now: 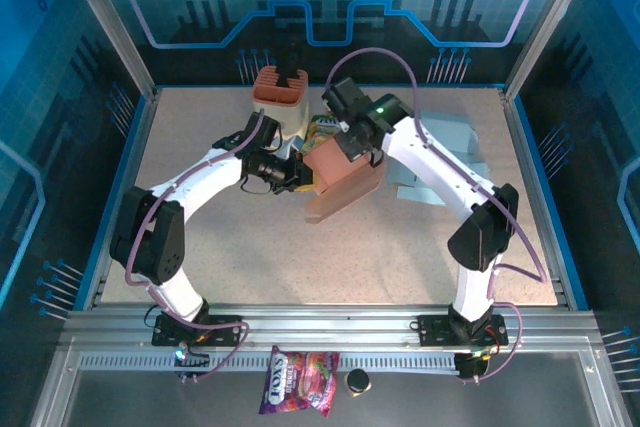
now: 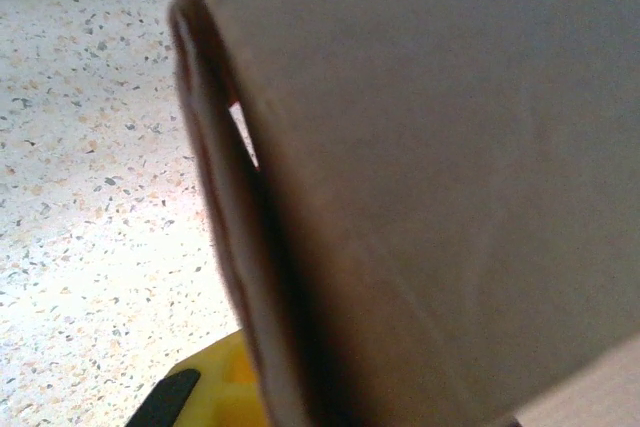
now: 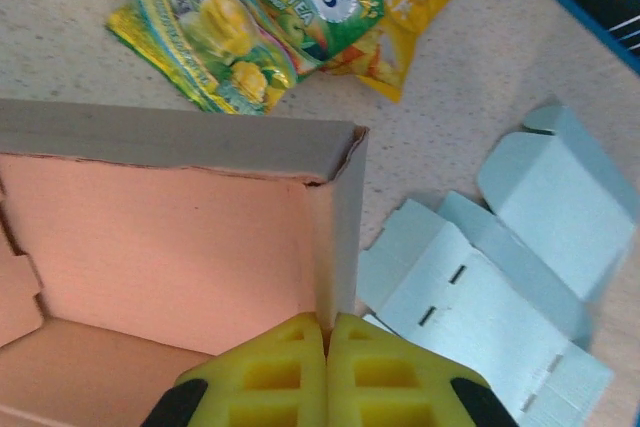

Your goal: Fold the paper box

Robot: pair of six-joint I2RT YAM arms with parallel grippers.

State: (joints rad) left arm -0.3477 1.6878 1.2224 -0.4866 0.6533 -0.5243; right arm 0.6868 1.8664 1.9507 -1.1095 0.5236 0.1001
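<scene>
Both arms' jaws pinch the paper box (image 3: 150, 237); the candy bag (image 3: 250, 22) reads "SPRING TEA".

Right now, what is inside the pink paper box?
In the right wrist view the paper box shows bare pink walls and floor, nothing loose. The right gripper, pinching its wall, covers the near corner; the left part is out of frame.

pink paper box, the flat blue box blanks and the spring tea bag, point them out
pink paper box (image 3: 170, 247), right wrist view, on its inner wall
flat blue box blanks (image 3: 480, 307), right wrist view, on the middle panel
spring tea bag (image 3: 250, 22), right wrist view, on its printed front
</scene>
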